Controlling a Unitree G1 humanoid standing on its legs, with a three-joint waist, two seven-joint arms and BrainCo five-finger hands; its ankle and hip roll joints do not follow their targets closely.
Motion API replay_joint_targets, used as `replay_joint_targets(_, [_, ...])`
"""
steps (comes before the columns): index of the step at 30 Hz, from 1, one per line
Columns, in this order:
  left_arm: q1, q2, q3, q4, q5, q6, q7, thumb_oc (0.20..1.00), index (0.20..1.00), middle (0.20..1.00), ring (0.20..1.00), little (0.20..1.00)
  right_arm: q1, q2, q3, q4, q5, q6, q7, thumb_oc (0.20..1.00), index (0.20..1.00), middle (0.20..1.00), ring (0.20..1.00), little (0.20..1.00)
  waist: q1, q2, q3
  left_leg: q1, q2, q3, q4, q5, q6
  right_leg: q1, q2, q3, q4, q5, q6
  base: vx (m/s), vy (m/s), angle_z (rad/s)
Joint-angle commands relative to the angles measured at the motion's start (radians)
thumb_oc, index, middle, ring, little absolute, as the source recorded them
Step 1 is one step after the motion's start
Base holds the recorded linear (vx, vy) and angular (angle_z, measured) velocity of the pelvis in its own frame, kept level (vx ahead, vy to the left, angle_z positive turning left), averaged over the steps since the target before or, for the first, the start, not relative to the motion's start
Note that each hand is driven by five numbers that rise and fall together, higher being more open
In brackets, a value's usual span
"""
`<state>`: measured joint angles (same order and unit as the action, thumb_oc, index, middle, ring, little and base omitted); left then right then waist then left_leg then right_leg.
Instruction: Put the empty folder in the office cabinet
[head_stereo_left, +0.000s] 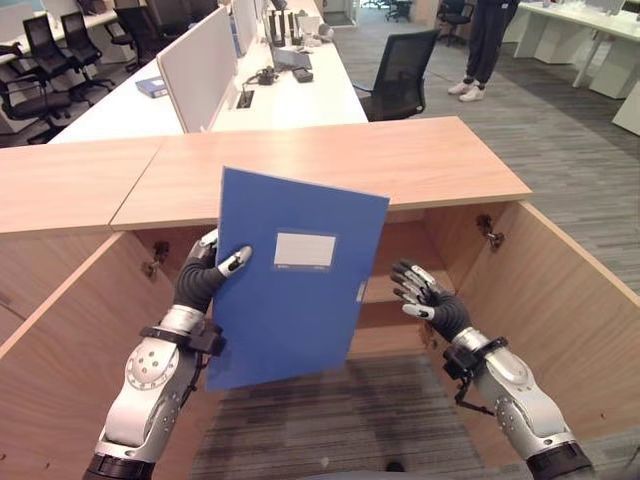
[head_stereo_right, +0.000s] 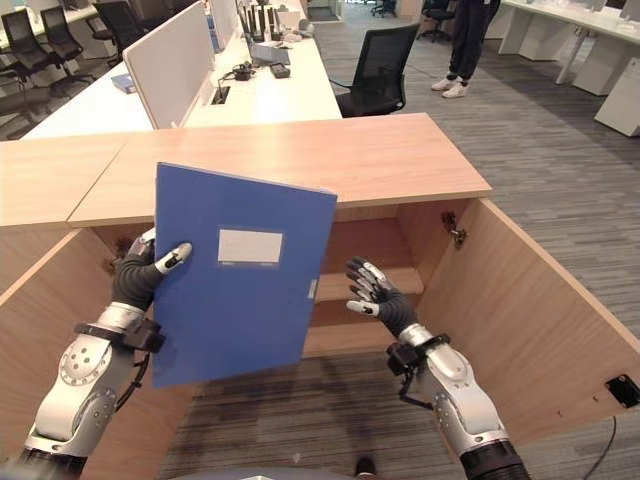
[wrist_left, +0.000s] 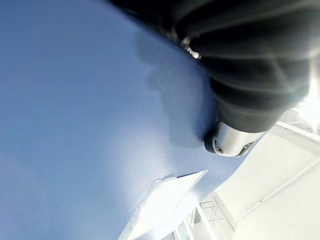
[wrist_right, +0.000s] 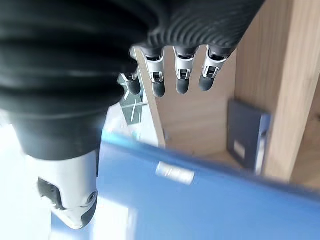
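Left hand (head_stereo_left: 205, 280) holds folder (head_stereo_left: 290, 290) upright, tilted.

Open wood cabinet (head_stereo_left: 330, 165) on grey carpet floor (head_stereo_left: 330, 420)

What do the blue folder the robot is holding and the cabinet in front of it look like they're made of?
The flat blue folder, pinched at its edge by the left hand, looks like rigid matte plastic: it keeps its shape held by one side, with a smooth even surface and a white label. The open light-brown cabinet looks like wood-grain laminate board, though it may be real veneer.
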<state>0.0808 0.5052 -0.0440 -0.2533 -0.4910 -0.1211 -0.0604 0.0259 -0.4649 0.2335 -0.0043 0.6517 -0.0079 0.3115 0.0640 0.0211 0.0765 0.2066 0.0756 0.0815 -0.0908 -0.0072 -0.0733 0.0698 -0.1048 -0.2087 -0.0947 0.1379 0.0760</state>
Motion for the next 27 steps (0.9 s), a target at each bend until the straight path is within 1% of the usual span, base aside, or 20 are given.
replay_joint_targets(1, [-0.094,0.006,0.002,0.013,0.01,-0.072,-0.008,0.2,0.2,0.2,0.2,0.2,-0.084,0.009,0.028,-0.099,0.121,-0.005,0.063,1.0,1.0,1.0,1.0,1.0,-0.002,-0.031,-0.019,-0.045,0.009,-0.027,0.004,-0.034,-0.01,0.085,-0.057,0.018,0.034,-0.139,0.084,0.0,0.0,0.0])
replay_joint_targets(7, [-0.126,-0.005,-0.028,0.027,-0.001,-0.078,-0.024,0.2,0.2,0.2,0.2,0.2,-0.112,0.004,0.073,-0.12,0.152,0.014,0.096,1.0,1.0,1.0,1.0,1.0,-0.004,-0.036,-0.02,-0.044,0.012,-0.02,0.004,-0.034,-0.013,0.082,-0.057,0.02,0.034,-0.137,0.086,0.0,0.0,0.0])
replay_joint_targets(19, [-0.146,-0.035,-0.087,0.036,-0.016,-0.07,-0.045,0.2,0.2,0.2,0.2,0.2,-0.153,0.075,0.147,-0.157,0.214,0.025,0.1,1.0,1.0,1.0,1.0,1.0,-0.009,-0.037,-0.015,-0.043,0.012,-0.017,0.004,-0.035,-0.013,0.079,-0.056,0.029,0.037,-0.139,0.083,0.0,-0.001,-0.01])
replay_joint_targets(23, [-0.157,-0.056,-0.136,0.024,-0.033,-0.066,-0.055,0.2,0.2,0.2,0.2,0.2,-0.163,0.107,0.177,-0.141,0.218,0.02,0.095,1.0,1.0,1.0,1.0,1.0,-0.011,-0.036,-0.014,-0.041,0.014,-0.016,0.004,-0.036,-0.012,0.078,-0.056,0.032,0.039,-0.139,0.083,0.0,0.0,0.0])
replay_joint_targets(25, [-0.169,-0.071,-0.168,0.015,-0.05,-0.061,-0.064,0.2,0.2,0.2,0.2,0.2,-0.163,0.116,0.181,-0.107,0.194,0.01,0.081,1.0,1.0,1.0,1.0,1.0,-0.012,-0.037,-0.015,-0.04,0.014,-0.017,0.004,-0.036,-0.01,0.08,-0.056,0.031,0.039,-0.14,0.083,0.0,-0.003,-0.02])
replay_joint_targets(27, [-0.177,-0.074,-0.179,0.004,-0.058,-0.057,-0.068,0.2,0.2,0.2,0.2,0.2,-0.151,0.123,0.168,-0.057,0.166,0.006,0.062,1.0,1.0,1.0,1.0,1.0,-0.014,-0.035,-0.016,-0.039,0.014,-0.017,0.004,-0.037,-0.009,0.082,-0.056,0.03,0.038,-0.141,0.082,0.01,0.0,-0.04])
